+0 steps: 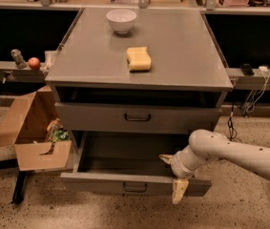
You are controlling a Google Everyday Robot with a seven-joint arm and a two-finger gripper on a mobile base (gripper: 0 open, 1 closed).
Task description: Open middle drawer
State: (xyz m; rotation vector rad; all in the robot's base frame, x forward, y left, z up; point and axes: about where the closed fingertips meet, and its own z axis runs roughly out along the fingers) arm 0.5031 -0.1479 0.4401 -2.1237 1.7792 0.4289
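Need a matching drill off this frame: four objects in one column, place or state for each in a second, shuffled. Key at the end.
Things:
1. white round bowl
2. yellow rectangular sponge
3. grey metal middle drawer
4. brown cardboard box

Places or states:
A. on a black-legged stand, left of the grey cabinet
B. pulled out, with the robot's gripper at the right part of its front
C. near the back of the cabinet top
D. around the middle of the cabinet top

Pairs: 1-C, 2-D, 3-B, 4-A
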